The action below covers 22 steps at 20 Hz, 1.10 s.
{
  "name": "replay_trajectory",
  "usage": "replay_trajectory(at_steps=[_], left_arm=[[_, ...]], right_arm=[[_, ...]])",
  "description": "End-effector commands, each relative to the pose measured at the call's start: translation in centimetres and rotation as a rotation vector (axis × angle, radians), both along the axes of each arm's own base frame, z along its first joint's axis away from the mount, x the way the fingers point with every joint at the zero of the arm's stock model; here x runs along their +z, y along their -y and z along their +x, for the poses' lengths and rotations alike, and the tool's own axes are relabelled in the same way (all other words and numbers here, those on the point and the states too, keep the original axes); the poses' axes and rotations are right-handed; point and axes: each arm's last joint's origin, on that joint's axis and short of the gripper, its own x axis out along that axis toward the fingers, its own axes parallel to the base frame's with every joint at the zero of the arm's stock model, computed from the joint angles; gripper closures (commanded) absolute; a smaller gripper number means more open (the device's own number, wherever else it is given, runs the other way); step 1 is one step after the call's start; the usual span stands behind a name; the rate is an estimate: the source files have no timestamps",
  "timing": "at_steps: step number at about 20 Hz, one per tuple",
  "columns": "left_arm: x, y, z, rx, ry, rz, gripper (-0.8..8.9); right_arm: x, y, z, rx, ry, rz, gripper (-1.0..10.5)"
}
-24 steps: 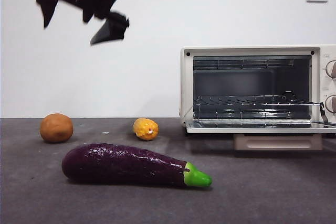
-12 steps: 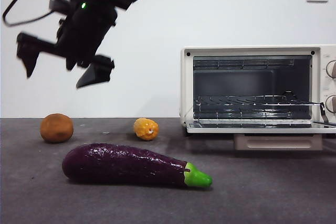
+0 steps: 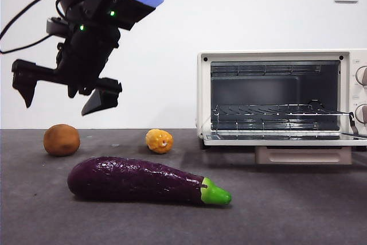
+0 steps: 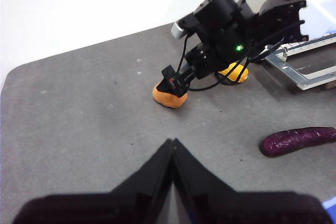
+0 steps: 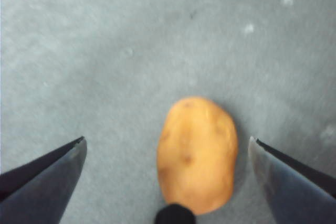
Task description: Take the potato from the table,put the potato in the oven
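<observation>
Above the speckled grey table (image 3: pixel 298 210), the right gripper (image 3: pixel 66 93) hovers over the potato (image 3: pixel 61 139), jaws spread.

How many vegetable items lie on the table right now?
3: the potato far left under the open right gripper, the yellow lump near the oven, the eggplant in front.

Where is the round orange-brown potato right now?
Front view: the round orange-brown potato sits on the table's far left, beyond the eggplant, under the open right gripper.

Right gripper (image 3: pixel 66 93) hangs spread wide (left gripper (image 4: pixel 172 145) pinched together).
</observation>
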Motion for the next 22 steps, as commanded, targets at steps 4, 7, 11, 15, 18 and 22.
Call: replay_trajectory(at_steps=[4, 7, 11, 15, 18, 22], left_arm=[[0.0, -0.1, 0.0, 0.004, 0.004, -0.015, 8.18], [0.0, -0.1, 0.0, 0.003, 0.004, -0.015, 8.18], [0.0, -0.1, 0.0, 0.003, 0.004, -0.015, 8.18], [0.0, -0.1, 0.0, 0.003, 0.004, -0.016, 8.18], [0.0, 0.0, -0.1, -0.004, 0.002, -0.018, 8.18], [0.0, 0.0, -0.1, -0.004, 0.002, -0.018, 8.18]], right_arm=[[-3.5, -0.6, 0.1, -0.003, -0.069, -0.021, 0.9], [-4.3, -0.6, 0.2, -0.016, -0.085, -0.020, 1.0], [-4.4, -0.6, 0.3, -0.022, -0.080, -0.018, 1.6], [-5.1, -0.7, 0.3, -0.034, -0.098, -0.022, 2.0], [-6.1, -0.8, 0.2, -0.043, -0.120, -0.026, 2.0], [-5.8, -1.4, 0.0, -0.042, -0.086, 0.014, 3.6]])
